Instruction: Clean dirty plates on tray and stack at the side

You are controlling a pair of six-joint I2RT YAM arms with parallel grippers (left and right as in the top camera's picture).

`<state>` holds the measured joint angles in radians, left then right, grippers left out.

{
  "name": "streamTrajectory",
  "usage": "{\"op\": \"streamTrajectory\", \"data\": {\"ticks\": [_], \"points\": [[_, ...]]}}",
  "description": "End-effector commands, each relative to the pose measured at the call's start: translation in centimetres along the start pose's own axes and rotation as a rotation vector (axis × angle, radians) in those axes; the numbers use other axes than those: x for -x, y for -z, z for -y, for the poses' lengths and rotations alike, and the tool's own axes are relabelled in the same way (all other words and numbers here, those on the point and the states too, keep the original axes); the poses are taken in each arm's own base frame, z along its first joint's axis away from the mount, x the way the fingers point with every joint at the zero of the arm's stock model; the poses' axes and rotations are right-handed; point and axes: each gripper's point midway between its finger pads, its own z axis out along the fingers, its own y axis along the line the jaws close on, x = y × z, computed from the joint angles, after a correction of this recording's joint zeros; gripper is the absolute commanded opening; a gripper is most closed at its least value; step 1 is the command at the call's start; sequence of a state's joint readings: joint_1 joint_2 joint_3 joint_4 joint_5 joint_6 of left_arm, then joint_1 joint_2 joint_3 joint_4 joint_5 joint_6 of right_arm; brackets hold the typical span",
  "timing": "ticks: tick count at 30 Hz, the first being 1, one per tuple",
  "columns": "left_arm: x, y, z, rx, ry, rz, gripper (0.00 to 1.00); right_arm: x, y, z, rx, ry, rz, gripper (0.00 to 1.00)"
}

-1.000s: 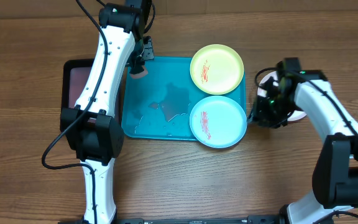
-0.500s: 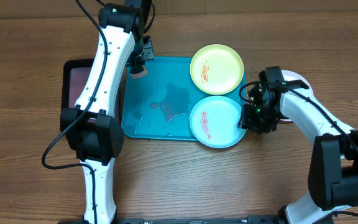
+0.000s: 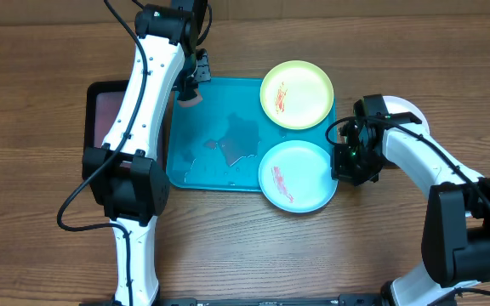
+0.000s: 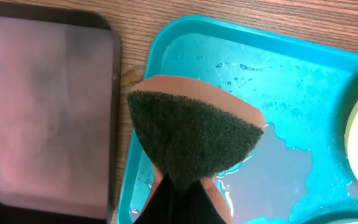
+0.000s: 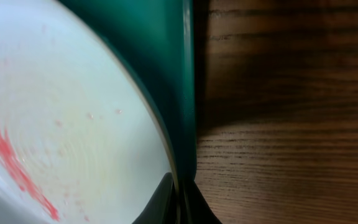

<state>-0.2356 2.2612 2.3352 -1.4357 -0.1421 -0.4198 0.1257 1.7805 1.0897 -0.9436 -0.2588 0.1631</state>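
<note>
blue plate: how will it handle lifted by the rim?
Probably stiff and light: the blue plate looks like thin moulded plastic. Likely slippery: the tray looks wet and the right end effector pinches only the thin rim. Gripped at one edge, it may tilt or swing.

A: Any txt, labels, brands or nos. to read?
B: None – the tray (image 3: 211, 110) is plain turquoise, no print legible
A: Plates?
B: yellow-green plate (image 3: 297, 93) and light blue plate (image 3: 299, 176) carry red smears only, no chars. Nothing legible on the black tray (image 3: 109, 115) either, in any view
</note>
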Motion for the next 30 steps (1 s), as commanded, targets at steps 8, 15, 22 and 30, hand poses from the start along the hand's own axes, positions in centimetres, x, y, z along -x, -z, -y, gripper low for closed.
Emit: {"op": "streamTrajectory", "data": {"ticks": [8, 15, 22, 30], "points": [[-0.1, 0.1, 0.1, -0.006, 0.009, 0.0, 0.04, -0.3, 0.9, -3.3, 0.151, 0.024, -0.009, 0.04], [-0.1, 0.1, 0.1, -0.006, 0.009, 0.0, 0.04, 1.2, 0.4, -8.6, 0.203, -0.025, 0.075, 0.04], [-0.1, 0.1, 0.1, -0.006, 0.009, 0.0, 0.04, 3.0, -0.9, -12.1, 0.09, -0.196, 0.276, 0.04], [-0.1, 0.1, 0.1, -0.005, 0.009, -0.001, 0.04, 4.3, -1.8, -13.1, 0.064, -0.218, 0.372, 0.04]]}}
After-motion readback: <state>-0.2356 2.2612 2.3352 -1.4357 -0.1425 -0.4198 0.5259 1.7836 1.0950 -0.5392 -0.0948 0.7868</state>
